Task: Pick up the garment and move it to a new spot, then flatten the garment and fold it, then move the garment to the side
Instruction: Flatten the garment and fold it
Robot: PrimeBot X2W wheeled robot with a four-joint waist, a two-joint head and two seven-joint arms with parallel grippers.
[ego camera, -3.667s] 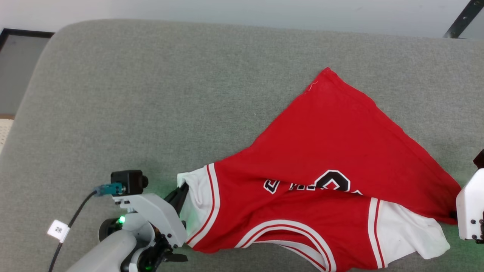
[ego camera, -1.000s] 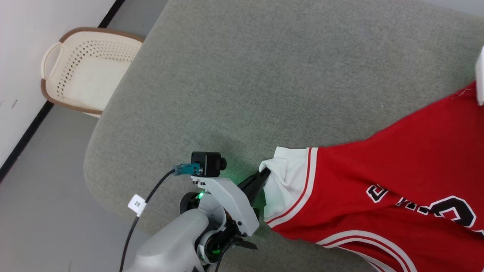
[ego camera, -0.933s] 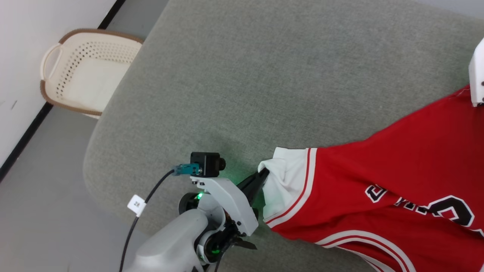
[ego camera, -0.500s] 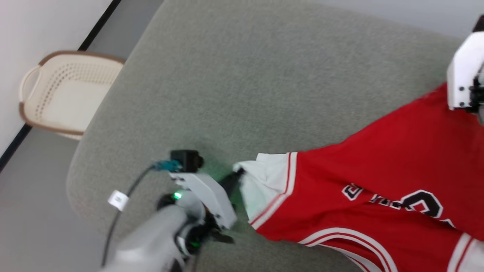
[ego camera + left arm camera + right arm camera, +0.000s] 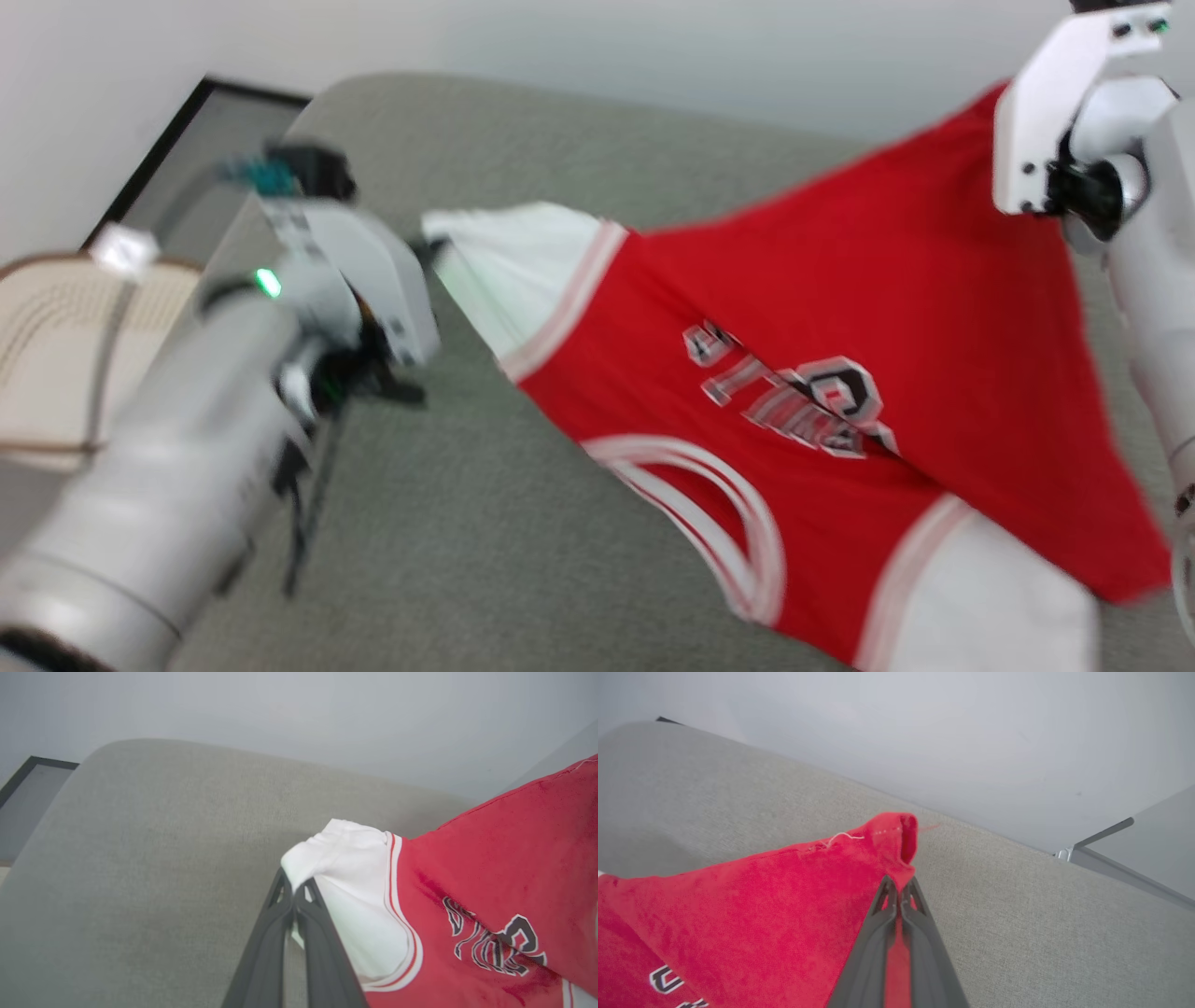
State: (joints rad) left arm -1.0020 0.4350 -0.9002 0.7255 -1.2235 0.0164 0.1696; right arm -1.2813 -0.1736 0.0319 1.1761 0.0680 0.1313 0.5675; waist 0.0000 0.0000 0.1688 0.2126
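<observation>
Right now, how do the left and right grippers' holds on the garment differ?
The left gripper pinches the white sleeve; the right gripper pinches a red corner beside a loose thread. In the head view the left gripper sits lower, at the left; the right gripper sits at the top right. Shared: both are shut on the garment, stretched between them over the grey cushion.

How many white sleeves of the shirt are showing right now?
2. The held sleeve is pinched in the left pincer; the free sleeve shows at the lower right of the head view. The right pincer grips the shirt at a red corner.
</observation>
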